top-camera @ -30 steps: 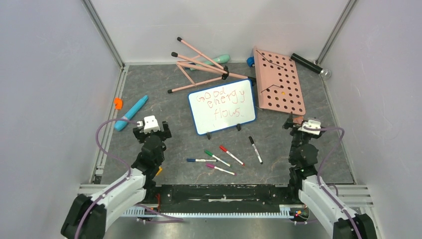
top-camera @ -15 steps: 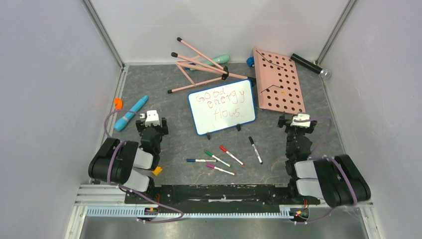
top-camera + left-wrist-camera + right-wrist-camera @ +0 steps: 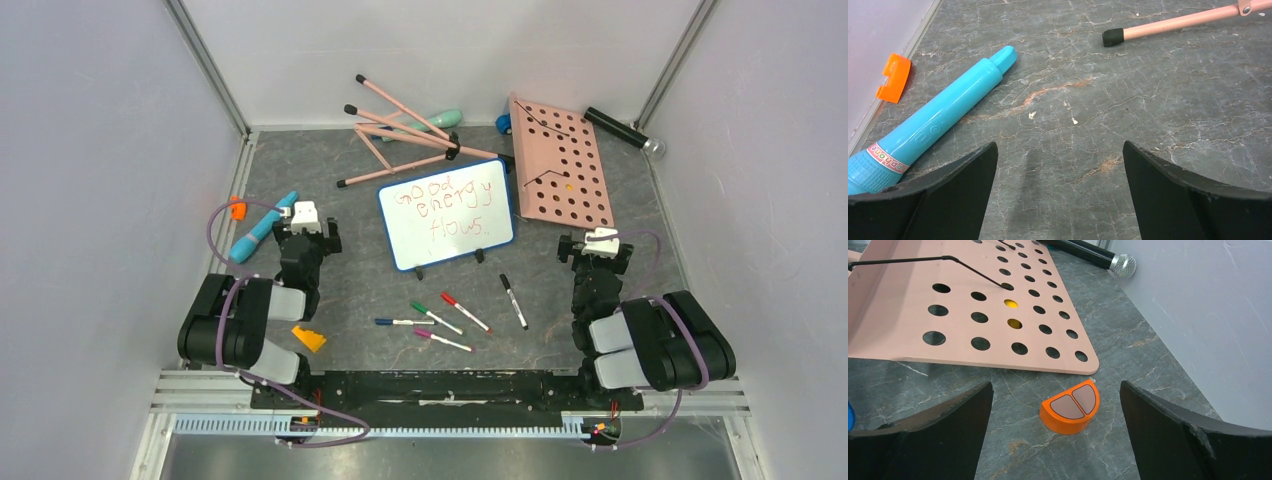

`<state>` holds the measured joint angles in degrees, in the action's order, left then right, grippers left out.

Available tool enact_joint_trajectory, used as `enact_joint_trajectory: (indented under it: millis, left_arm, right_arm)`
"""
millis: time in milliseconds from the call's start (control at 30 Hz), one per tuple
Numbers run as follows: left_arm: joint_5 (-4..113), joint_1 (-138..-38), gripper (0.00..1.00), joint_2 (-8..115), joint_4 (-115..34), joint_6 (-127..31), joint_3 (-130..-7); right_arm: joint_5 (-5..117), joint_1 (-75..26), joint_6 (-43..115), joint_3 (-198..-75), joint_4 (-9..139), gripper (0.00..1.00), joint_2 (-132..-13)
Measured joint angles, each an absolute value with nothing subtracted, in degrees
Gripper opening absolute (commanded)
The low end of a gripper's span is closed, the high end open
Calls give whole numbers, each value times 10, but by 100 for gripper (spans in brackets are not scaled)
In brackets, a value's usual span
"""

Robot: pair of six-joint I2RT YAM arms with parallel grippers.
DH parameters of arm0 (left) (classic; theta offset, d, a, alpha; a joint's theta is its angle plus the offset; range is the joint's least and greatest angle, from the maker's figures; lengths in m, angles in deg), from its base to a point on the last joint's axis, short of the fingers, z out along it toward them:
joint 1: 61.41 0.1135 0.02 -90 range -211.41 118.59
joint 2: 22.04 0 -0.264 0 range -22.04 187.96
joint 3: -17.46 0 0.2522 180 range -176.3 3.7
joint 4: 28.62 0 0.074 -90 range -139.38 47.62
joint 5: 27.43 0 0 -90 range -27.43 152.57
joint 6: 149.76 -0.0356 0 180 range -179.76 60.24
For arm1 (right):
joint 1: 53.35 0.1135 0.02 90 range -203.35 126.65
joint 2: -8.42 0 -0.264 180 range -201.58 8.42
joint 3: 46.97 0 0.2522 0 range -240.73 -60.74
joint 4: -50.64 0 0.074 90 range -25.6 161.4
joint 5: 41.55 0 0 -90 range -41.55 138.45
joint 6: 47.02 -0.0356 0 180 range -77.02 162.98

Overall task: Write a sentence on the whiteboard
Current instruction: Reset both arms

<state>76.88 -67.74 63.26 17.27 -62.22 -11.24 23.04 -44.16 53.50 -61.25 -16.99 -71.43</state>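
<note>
Top view, board: we are finding the whiteboard (image 3: pixel 446 215) standing on its little black feet mid-table, turned slightly askew, beyond and between the two arms.
Top view, writing: the sentence (image 3: pixel 445 208) is showing in red on it, three short lines reading "good energy flows".
Top view, pens: five markers are lying loose just in front of the board, the red marker (image 3: pixel 466 312) among them, with no gripper near any of them.
Top view, arms: both are sitting folded close to their bases, with the left gripper (image 3: pixel 303 222) and the right gripper (image 3: pixel 597 243) well apart from the board.
Left wrist, hand: the left gripper's jaws are gaping wide and grasping nothing. Only the table (image 3: pixel 1148 100) is showing between them, and a turquoise toy microphone (image 3: pixel 938 120) is lying off to the left.
Right wrist, hand: the right gripper's jaws are likewise spread and empty. An orange half-round block (image 3: pixel 1070 409) is lying untouched just ahead, near the pink pegboard (image 3: pixel 963 305).
Progress: we are judging the writing finished, with the pen set down and both hands released.
Remaining: we are seeing nothing left to write. Whether the red marker is capped, we cannot tell.
</note>
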Motion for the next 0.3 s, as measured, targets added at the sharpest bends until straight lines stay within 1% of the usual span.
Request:
enact_joint_trajectory:
  millis: [300]
  left_arm:
    - [759, -677, 100, 633, 166, -622, -112]
  right_arm:
    - [229, -442, 535, -612, -170, 98, -714]
